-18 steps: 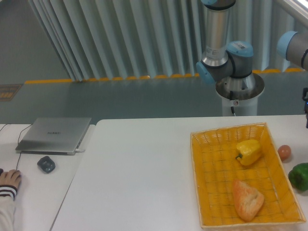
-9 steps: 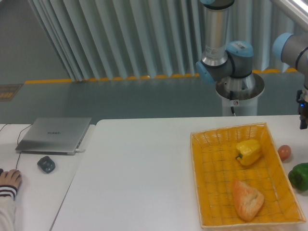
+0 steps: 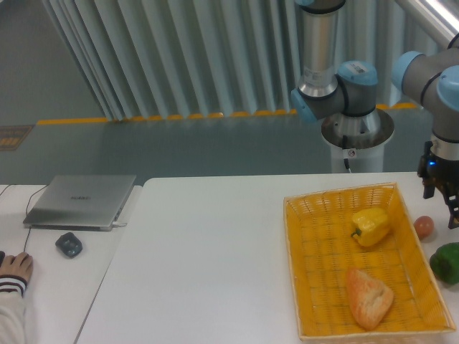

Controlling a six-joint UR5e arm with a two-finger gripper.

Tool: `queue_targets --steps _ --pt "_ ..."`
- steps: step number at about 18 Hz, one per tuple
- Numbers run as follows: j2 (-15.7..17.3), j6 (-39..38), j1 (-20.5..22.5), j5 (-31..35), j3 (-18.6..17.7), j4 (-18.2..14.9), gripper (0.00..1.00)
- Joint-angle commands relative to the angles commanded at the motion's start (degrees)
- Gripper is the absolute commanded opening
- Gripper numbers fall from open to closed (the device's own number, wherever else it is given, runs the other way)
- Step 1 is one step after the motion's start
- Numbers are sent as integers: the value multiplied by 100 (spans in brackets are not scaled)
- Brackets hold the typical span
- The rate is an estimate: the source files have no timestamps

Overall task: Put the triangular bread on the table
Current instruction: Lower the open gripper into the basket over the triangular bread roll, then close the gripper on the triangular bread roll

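The gripper [image 3: 442, 204] hangs at far right, fingers apart, holding nothing; the triangular bread [image 3: 368, 297] lies golden-brown in the basket [image 3: 315, 265].

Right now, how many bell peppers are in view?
2. The yellow pepper lies in the basket, toward its far end. The green pepper sits on the table right of the basket, cut off by the frame edge.

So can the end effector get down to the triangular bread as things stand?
Probably yes: the triangular bread lies uncovered in the basket, apart from the yellow pepper, with the end effector off to the side.
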Motion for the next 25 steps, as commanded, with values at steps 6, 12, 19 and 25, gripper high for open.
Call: queue_targets --steps 6,12,19,25 --pt "-606 -2076 -764 -229 71 1159 100" --pt "-949 -2165 -976 -212 71 1415 100" --pt "-1230 -2183 -1126 -177 97 1626 100" --pt "-1327 -2174 -1222 60 79 1626 100"
